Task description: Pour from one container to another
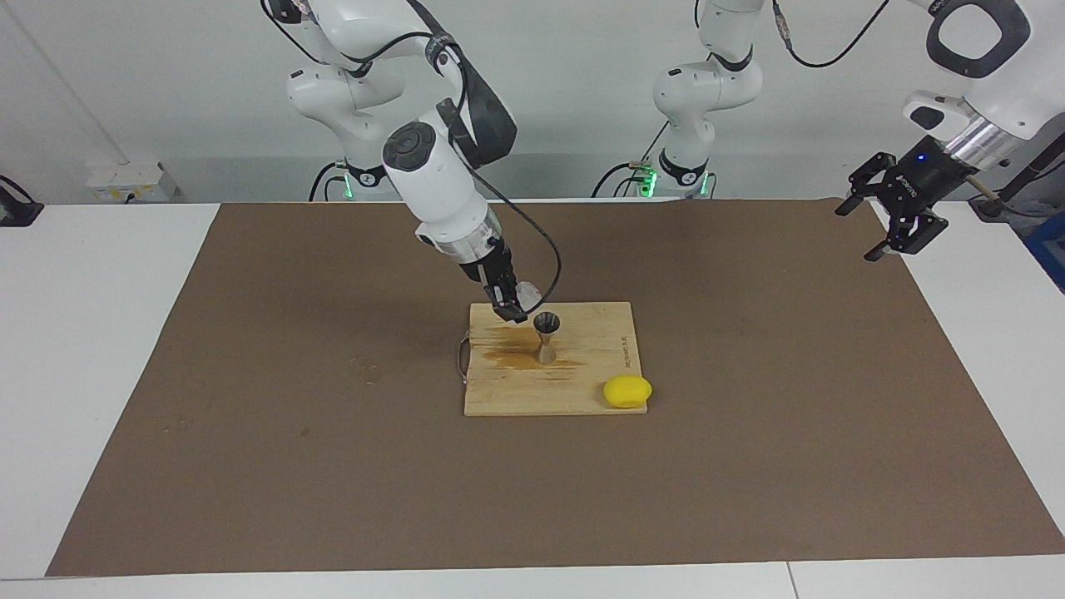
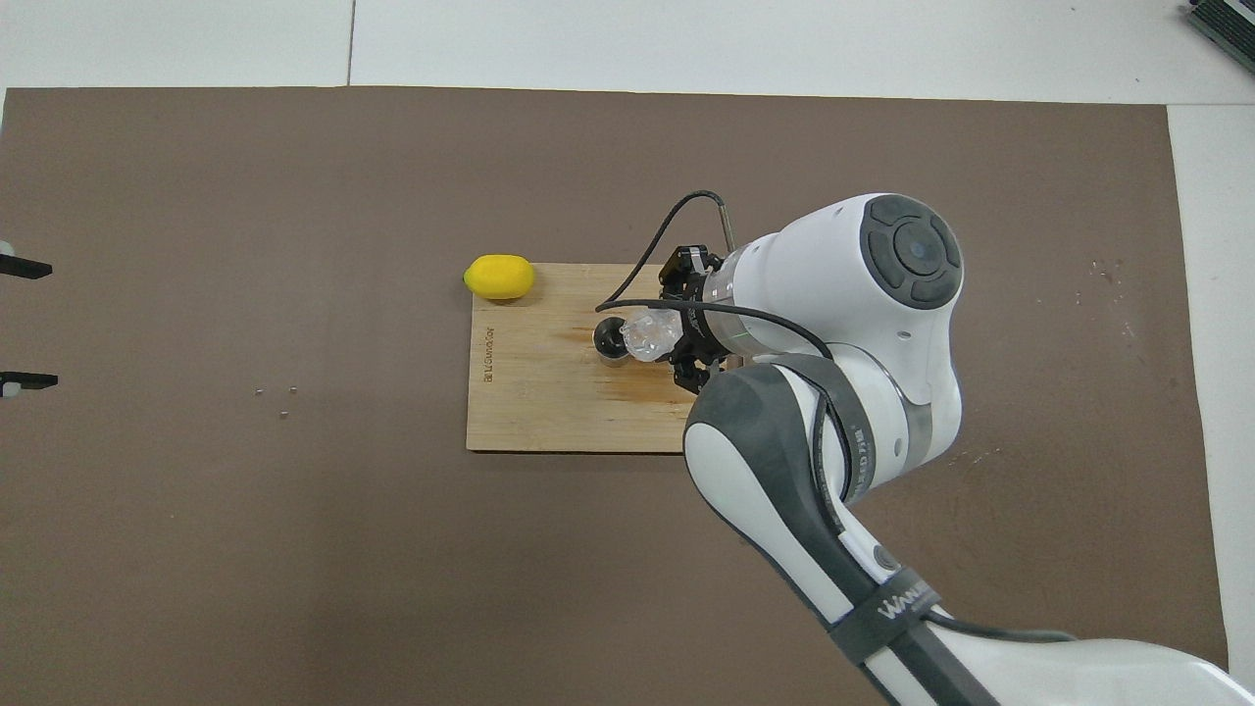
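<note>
Two arms share a table covered by a brown mat [image 1: 250, 374], and everything here is placed from the wooden board [image 1: 582, 391] lying near the mat's middle. That board carries a brownish stain [image 1: 512, 356] toward the right arm's end, and part of its nearer corner is hidden under the right arm in the overhead view. The right arm reaches down over the board's robot-side edge; its bulk covers much of the mat on that side from above. The right gripper [image 1: 514, 306] is over the board and clamped on the clear plastic cup [image 2: 649, 333], which is tipped toward the metal jigger [image 1: 546, 336]. The cup's rim sits right at the jigger's mouth; whether anything is flowing is too hard to make out. The jigger stands upright on the board, at the stain's edge. The left gripper [image 1: 892, 218] hangs high, well away from the board, near the mat's edge at the left arm's end, waiting with jaws spread and empty; from above only two fingertips [image 2: 25, 267] show, the rest cut off. A yellow lemon [image 1: 627, 391] rests at the board's corner farther from the robots, toward the left arm's end.
</note>
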`<move>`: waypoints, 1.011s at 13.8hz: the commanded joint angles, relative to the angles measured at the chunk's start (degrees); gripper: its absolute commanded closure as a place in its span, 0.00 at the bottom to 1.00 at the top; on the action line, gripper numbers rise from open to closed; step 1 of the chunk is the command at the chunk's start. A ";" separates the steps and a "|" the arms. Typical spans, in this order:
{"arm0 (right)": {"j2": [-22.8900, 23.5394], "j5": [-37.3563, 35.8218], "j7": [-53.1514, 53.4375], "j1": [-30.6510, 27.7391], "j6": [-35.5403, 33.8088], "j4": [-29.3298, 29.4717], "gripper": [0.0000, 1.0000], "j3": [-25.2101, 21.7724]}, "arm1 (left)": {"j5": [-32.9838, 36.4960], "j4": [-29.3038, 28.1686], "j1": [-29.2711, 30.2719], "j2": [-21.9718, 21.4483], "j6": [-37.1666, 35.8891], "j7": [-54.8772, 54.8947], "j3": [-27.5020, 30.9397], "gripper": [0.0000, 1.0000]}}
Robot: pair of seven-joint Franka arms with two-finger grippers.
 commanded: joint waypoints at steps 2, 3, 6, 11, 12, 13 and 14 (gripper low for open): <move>0.70 -3.63 3.32 1.10 0.40 1.22 1.00 -0.32 | 1.91 -3.64 -1.01 -3.58 1.12 -24.59 0.42 0.00; 0.70 -4.43 4.20 1.36 0.49 1.22 1.00 -0.32 | 3.13 -3.56 -1.01 -3.76 1.03 -28.56 0.34 0.00; 1.13 -4.52 5.78 1.36 0.58 2.10 1.00 -0.23 | 11.99 -3.20 -4.07 -4.81 0.42 -30.36 -0.37 0.00; 2.36 -4.79 9.04 1.62 0.75 3.42 1.00 -0.23 | 16.14 -2.76 -5.22 -7.00 -1.25 -45.16 -2.38 0.00; 2.36 -4.87 9.04 1.62 0.75 3.42 1.00 -0.23 | 16.58 -2.59 -5.23 -7.18 -1.95 -50.61 -3.17 0.00; 2.36 -5.22 9.13 1.62 0.75 3.42 1.00 -0.23 | 16.59 -1.80 -5.23 -7.18 -2.04 -54.41 -4.22 0.00; 2.36 -5.49 9.04 1.62 0.66 3.42 1.00 -0.23 | 16.85 -0.93 -5.31 -6.92 -1.96 -55.66 -4.93 0.00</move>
